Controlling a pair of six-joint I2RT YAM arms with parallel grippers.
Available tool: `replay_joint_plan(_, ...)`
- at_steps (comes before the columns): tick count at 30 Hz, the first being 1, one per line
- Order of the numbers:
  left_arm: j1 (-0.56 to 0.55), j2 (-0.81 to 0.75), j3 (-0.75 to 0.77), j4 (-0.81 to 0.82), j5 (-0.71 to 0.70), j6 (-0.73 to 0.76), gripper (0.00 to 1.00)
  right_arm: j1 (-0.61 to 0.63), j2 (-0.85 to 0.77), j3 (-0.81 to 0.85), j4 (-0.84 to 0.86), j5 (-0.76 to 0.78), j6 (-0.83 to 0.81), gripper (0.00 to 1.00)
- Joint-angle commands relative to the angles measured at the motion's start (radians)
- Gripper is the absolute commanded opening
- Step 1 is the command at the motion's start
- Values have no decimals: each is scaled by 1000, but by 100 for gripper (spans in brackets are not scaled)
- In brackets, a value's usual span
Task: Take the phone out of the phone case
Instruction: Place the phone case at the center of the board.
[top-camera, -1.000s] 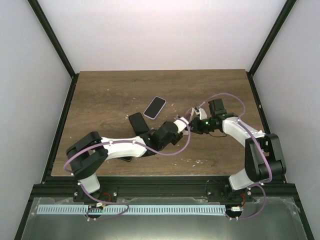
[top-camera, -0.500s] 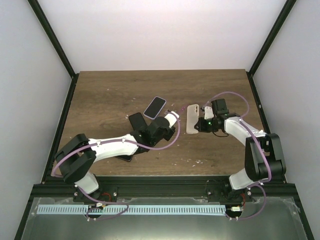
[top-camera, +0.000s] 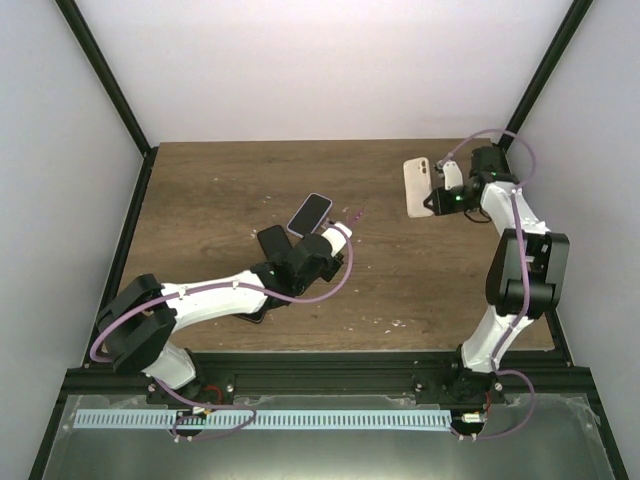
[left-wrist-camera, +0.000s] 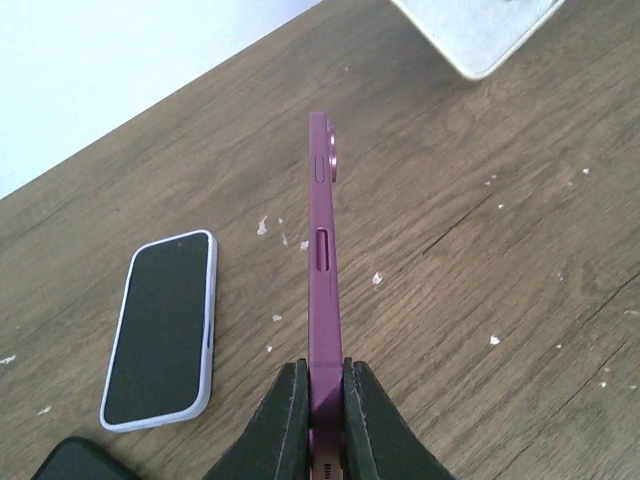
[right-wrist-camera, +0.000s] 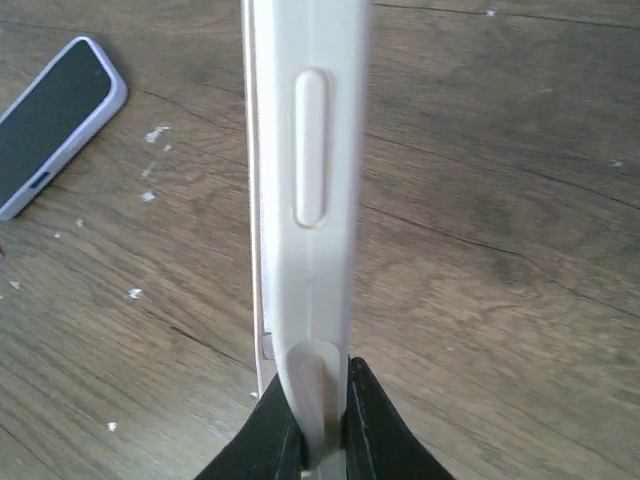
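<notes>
Because the left fingers are pinched shut on only the near end of the purple phone, which juts out above the table, the slab could pivot or slide out of that narrow hold. It would then drop close to the lavender-cased phone lying just beside it. The right fingers are likewise closed on one end of the white case, held well apart from the phone near the table's far right corner. A slack grip or a careless release there could send it over the edge.

The purple piece is probably the phone, judging by its camera bump, though seen edge-on this is not certain. Both contact points show near the bottom of the wrist views. Whether the case is empty cannot be read from its side. From above the phone is a mere sliver, and the left arm partly covers a dark phone.
</notes>
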Motion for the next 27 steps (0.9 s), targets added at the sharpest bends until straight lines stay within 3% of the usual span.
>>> replay_joint_plan(1, 3, -28, -9, 53, -40, 29, 0, -53, 102, 133, -180, -59, -131, 1)
replay_joint_plan(12, 3, -25, -6, 64, -32, 26, 0, -119, 270, 188, -225, -99, -86, 3)
replay_joint_plan(22, 2, -22, -17, 64, -22, 9, 0, -142, 315, 210, -203, -48, -67, 25)
replay_joint_plan(27, 1, -19, -17, 67, -20, 9, 0, -157, 307, 208, -205, -2, -59, 31)
